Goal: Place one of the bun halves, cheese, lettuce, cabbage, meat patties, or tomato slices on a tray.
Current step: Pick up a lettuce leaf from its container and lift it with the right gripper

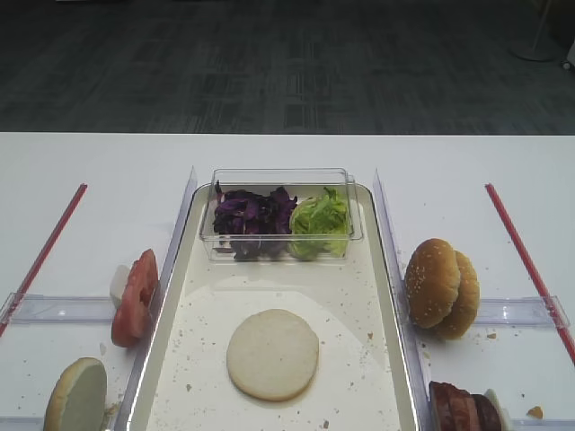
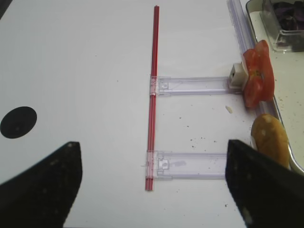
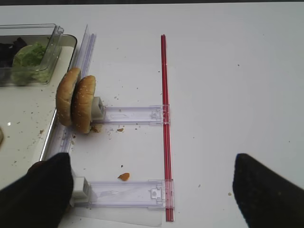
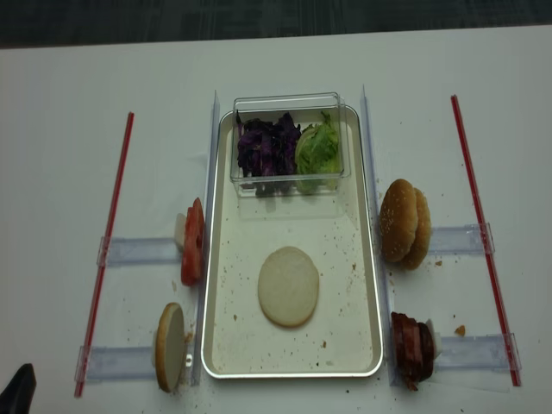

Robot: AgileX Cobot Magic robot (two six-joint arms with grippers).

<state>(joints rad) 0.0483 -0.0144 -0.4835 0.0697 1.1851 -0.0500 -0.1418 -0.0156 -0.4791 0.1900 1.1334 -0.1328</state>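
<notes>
1. A long off-white tray (image 4: 222, 328) lies lengthwise in the middle of the white counter (image 4: 69, 121), its floor speckled with crumbs.
2. One bun half (image 4: 288, 286) lies flat in the tray, pale cut face up, nearer the close end and touching nothing else.
3. At the tray's far end sits a clear plastic tub (image 4: 287, 108); inside it the purple cabbage (image 4: 266, 145) is heaped on the left and the green lettuce (image 4: 317, 147) on the right.
4. Just outside the tray's left rim, tomato slices (image 4: 192, 242) stand on edge against a clear holder (image 4: 138, 251); nearer the front, another bun half (image 4: 169, 347) stands on edge, cream face turned toward the tray.
5. Just outside the right rim, two sesame bun halves (image 4: 404, 222) stand on edge pressed together, and nearer the front the dark meat patties (image 4: 410, 349) stand stacked on edge.
6. A red strip (image 4: 105, 250) runs along the counter well out to the left, a matching one (image 4: 483, 233) to the right.
7. The right end effector (image 3: 152, 190) hovers over the counter beside the patties' holder, its dark fingers (image 3: 268, 190) spread wide with nothing between them.
8. The left end effector (image 2: 152, 185) hangs over the left side of the counter, fingers (image 2: 42, 190) also far apart and empty, near the standing bun.
</notes>
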